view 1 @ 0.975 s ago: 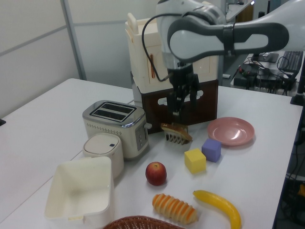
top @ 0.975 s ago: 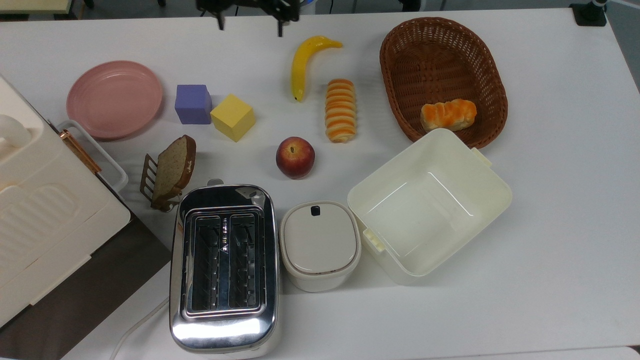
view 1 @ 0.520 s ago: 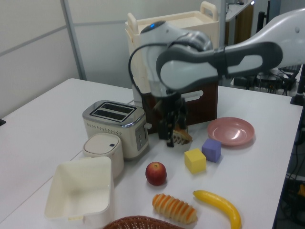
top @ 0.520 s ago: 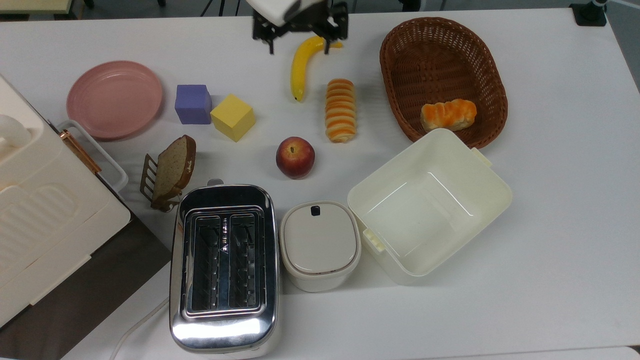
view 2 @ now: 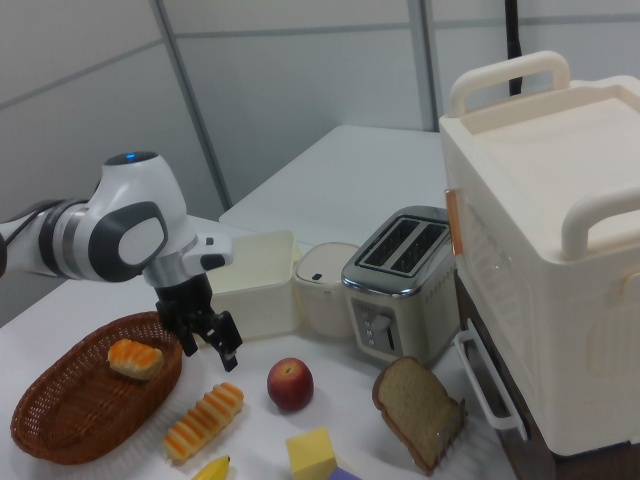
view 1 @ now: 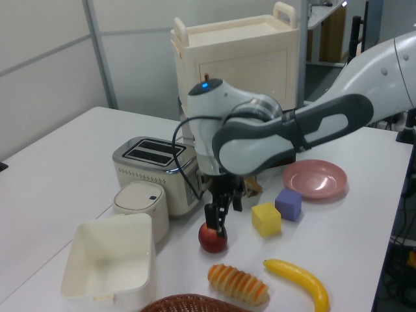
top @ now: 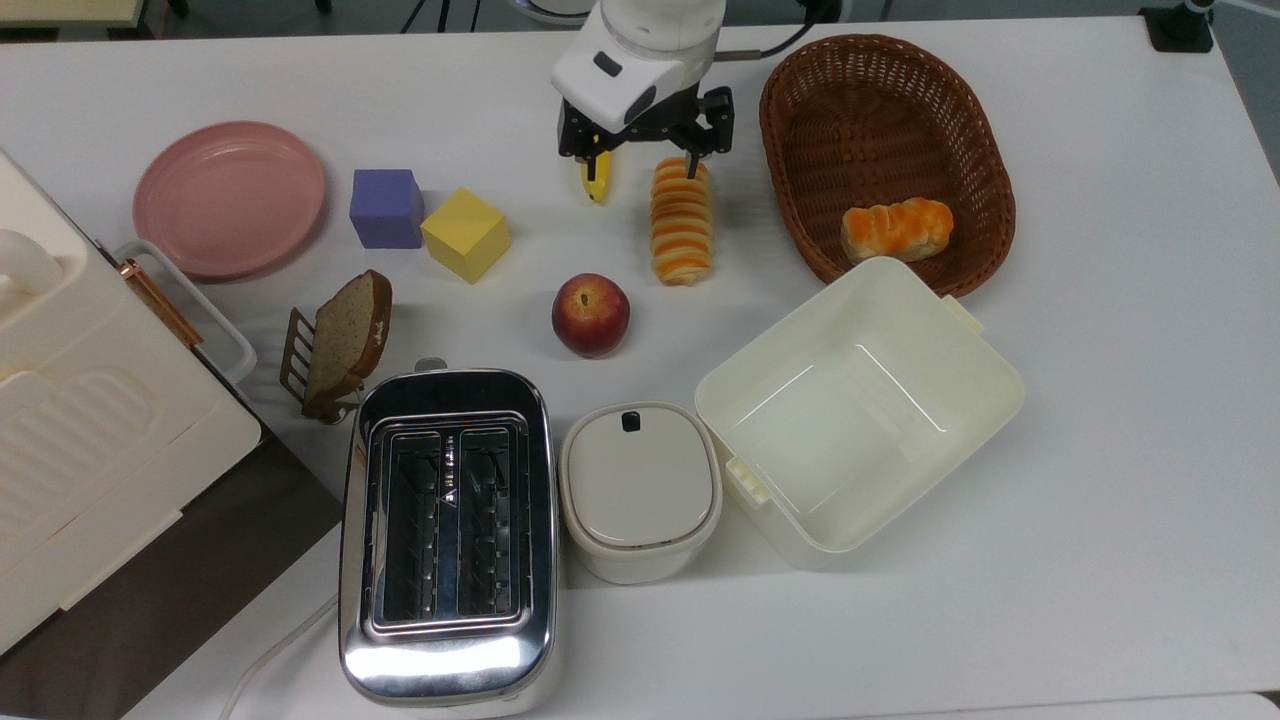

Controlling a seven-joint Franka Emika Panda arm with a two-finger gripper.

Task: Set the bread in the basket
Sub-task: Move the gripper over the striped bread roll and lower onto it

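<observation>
Since the earlier frames the gripper (top: 642, 158) has moved from the top edge of the top view toward the middle, over the bread's far end. Its two fingers are spread wide and hold nothing. At the bottom of the top view sits the toaster (top: 447, 540). Higher up, the bread (top: 681, 221) lies on the table (top: 1100, 500), beside the apple (top: 590, 315). The basket (top: 880, 110), upper right, holds a bun (top: 896, 229). The arm hides most of the banana (top: 596, 180) here; the left view shows the whole banana.
</observation>
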